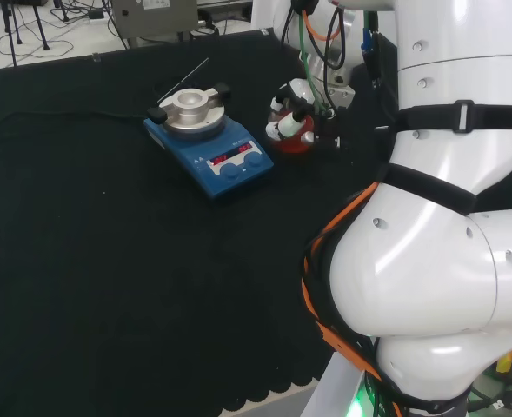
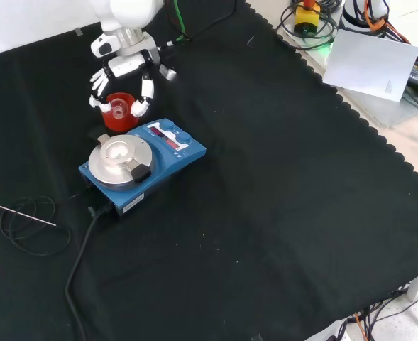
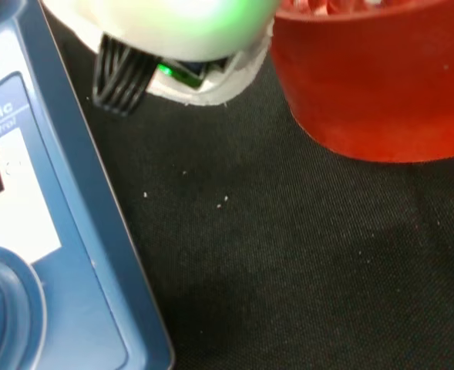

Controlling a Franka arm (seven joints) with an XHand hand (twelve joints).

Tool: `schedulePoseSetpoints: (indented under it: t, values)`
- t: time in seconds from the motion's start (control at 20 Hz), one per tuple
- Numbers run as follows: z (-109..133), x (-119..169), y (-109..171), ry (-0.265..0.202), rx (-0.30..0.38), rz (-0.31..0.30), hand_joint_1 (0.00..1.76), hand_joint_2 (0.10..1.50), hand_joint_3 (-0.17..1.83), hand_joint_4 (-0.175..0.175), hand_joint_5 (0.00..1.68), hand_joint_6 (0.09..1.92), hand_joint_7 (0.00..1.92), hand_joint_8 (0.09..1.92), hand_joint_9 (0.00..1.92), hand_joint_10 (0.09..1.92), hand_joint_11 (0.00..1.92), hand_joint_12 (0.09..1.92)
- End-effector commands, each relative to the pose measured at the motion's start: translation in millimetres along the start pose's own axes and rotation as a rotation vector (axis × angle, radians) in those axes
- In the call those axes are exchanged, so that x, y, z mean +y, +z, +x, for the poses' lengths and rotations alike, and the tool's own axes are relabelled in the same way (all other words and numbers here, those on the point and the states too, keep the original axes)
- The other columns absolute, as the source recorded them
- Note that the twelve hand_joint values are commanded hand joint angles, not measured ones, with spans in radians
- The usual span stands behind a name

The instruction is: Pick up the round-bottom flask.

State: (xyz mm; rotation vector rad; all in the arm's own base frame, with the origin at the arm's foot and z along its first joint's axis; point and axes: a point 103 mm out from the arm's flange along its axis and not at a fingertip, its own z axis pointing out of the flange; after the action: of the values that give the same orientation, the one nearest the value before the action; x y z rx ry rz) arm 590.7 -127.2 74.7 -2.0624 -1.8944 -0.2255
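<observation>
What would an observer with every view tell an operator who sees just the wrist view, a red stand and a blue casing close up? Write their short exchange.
Operator: Is the flask sitting in that red stand?
Observer: Yes. The front view shows the flask as a clear neck rising from the red stand.
Operator: Where is the hand?
Observer: The hand is over the stand, and its fingers reach down on either side of the neck. I cannot tell whether they touch the glass.
</observation>
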Motion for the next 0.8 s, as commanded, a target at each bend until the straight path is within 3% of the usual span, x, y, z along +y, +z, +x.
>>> schedulePoseSetpoints:
  t: [0.05,0.8]
  values:
    - [-1.8,1.2,3.1,0.005,0.005,-0.001,1.04,0.49,0.73,-0.036,0.67,0.76,0.35,0.65,0.54,0.68,0.21,1.34]
    - [-0.1,7.8,12.2,0.003,0.02,-0.018,1.05,0.52,0.73,-0.034,0.76,0.77,0.39,0.66,0.56,0.68,0.23,1.34]
